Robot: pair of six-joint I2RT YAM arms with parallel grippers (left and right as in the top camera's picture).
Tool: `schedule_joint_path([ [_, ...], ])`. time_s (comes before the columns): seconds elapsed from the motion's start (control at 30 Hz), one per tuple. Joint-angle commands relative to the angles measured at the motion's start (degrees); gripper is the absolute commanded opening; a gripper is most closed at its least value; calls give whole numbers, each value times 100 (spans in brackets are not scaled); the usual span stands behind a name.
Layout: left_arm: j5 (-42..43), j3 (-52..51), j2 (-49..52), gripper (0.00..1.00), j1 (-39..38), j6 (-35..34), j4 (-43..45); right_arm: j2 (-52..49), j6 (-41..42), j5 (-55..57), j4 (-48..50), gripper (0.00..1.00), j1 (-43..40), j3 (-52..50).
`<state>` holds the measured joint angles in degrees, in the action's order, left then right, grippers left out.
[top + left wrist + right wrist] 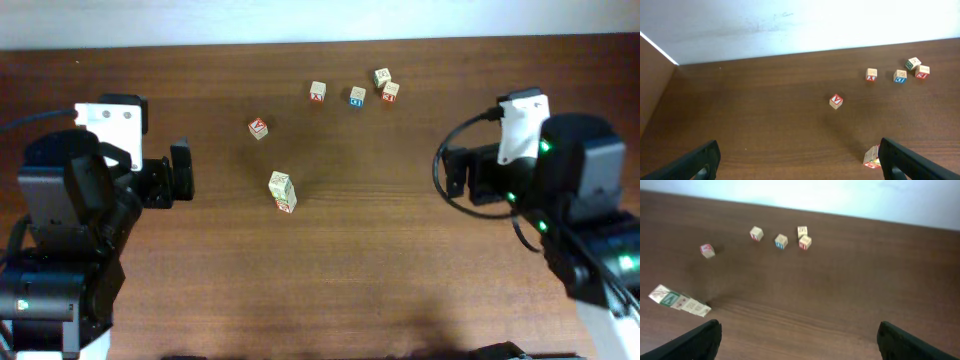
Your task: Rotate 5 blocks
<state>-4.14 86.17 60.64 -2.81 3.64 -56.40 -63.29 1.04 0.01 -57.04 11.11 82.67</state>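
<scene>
You are between grasps. Your left arm (pixel 75 200) and right arm (pixel 570 170) are sitting at opposite sides of the worktop (pixel 400 270), and both sets of jaws are standing spread, holding nothing.

The blocks (pixel 286 203) are lying well apart from them. A clump (pixel 280 183) is sitting mid-worktop, its pieces touching. Near the far edge are a lone block (pixel 318 92) and a pair (pixel 383 77) just beside each other, with the blue cube (pixel 357 96) between. The red cube (pixel 258 128) is sitting near the clump.

Which blocks are turned I cannot tell. Next you are probably picking one block, which is calling for jaws squared on opposite faces and no nudging of its neighbours.
</scene>
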Motion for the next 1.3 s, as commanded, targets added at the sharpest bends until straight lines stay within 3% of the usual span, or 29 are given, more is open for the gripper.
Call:
schedule_joint_path([
  [0.0,-66,109,-13,99,37,11,7,-518,-105,302,-190,99,-44,90],
  [0.37,-66,109,-13,99,37,11,7,-1036,-107,420,164,99,-26,90],
  [0.8,-66,109,-13,99,37,11,7,-798,-837,422,1637,99,-83,46],
  [0.93,-66,109,-13,99,37,11,7,-660,-1327,-446,2090,99,-376,-210],
  [1.1,-66,109,-13,99,37,11,7,-459,-1434,-457,2317,99,-413,-501],
  [1.27,-66,109,-13,99,37,11,7,-42,-1434,-487,3307,99,-413,-1416],
])
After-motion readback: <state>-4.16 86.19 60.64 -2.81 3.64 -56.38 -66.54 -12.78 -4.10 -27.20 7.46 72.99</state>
